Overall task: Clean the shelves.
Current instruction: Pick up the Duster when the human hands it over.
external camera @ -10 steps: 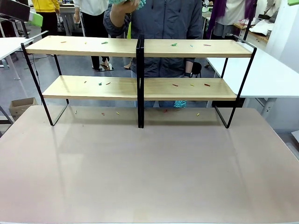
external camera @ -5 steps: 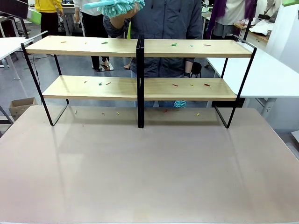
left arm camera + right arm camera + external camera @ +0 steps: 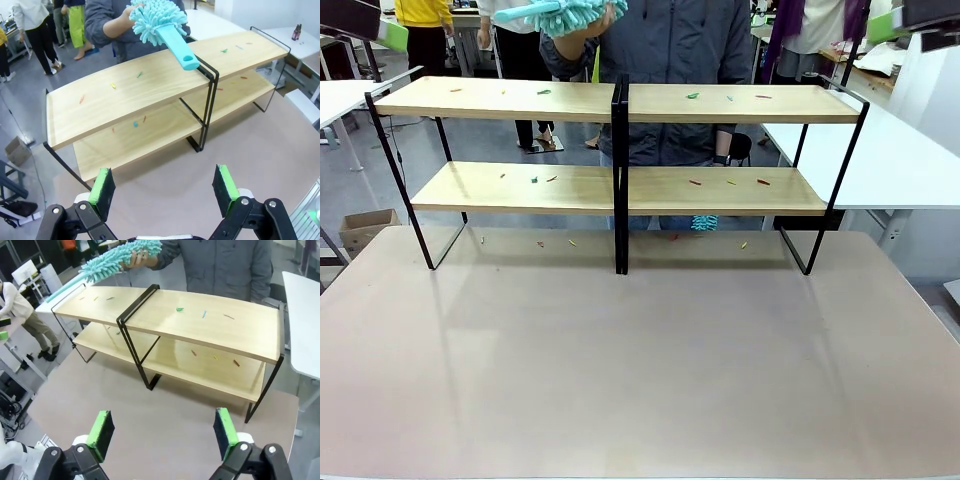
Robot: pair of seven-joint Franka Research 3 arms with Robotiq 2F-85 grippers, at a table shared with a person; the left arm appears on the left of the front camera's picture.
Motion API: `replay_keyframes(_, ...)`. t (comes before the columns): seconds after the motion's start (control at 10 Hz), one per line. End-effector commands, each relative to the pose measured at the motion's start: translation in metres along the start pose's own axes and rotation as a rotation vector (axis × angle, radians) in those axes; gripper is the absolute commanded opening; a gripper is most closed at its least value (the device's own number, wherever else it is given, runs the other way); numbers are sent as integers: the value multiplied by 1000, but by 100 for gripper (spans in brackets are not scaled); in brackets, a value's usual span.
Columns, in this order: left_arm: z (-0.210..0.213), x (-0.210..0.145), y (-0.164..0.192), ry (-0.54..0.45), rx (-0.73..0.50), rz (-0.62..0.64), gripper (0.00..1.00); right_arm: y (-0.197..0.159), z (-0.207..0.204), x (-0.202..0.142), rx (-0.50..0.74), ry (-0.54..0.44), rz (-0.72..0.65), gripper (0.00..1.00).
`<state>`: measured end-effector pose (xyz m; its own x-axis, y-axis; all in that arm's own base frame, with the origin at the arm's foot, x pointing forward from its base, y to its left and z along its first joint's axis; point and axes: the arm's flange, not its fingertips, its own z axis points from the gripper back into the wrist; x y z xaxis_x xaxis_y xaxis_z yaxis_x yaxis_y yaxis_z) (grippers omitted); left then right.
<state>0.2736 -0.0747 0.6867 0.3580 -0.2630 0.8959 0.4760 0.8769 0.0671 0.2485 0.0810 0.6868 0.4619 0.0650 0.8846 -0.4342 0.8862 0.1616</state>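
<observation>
Overhead, at upper left, a person's hand (image 3: 588,25) held a teal duster (image 3: 545,12) above the shelves (image 3: 520,99), which spanned mid-frame at the far side of the bench (image 3: 640,380). Both the left tool (image 3: 163,176) and right tool (image 3: 162,425) gaped empty. A misjudged handover could drop the duster.

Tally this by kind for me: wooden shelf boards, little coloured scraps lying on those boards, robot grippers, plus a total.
Light wooden boards of the black-framed shelves: 4
Small coloured scraps on those boards: 12
Black green-padded grippers, the left gripper and the right gripper, jaws open: 2
Total: 18
</observation>
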Motion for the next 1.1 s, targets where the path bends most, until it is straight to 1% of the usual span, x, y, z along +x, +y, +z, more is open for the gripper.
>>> replay_keyframes(0.0, 0, 0, 1, -7, 3, 0, 100, 14, -14, -1, -40, -7, 19, 100)
replay_keyframes(0.2, 0, 0, 1, -7, 3, 0, 100, 31, -32, -7, -68, 14, 35, 100)
replay_keyframes(0.4, 0, 0, 1, -7, 3, 0, 100, 50, -40, -21, -115, 59, 23, 100)
replay_keyframes(0.7, 0, 0, 1, -7, 3, 0, 100, 62, -39, -34, -182, 71, 3, 100)
replay_keyframes(1.0, 0, 0, 1, -7, 3, 0, 100, 69, -34, -41, -170, 52, 10, 100)
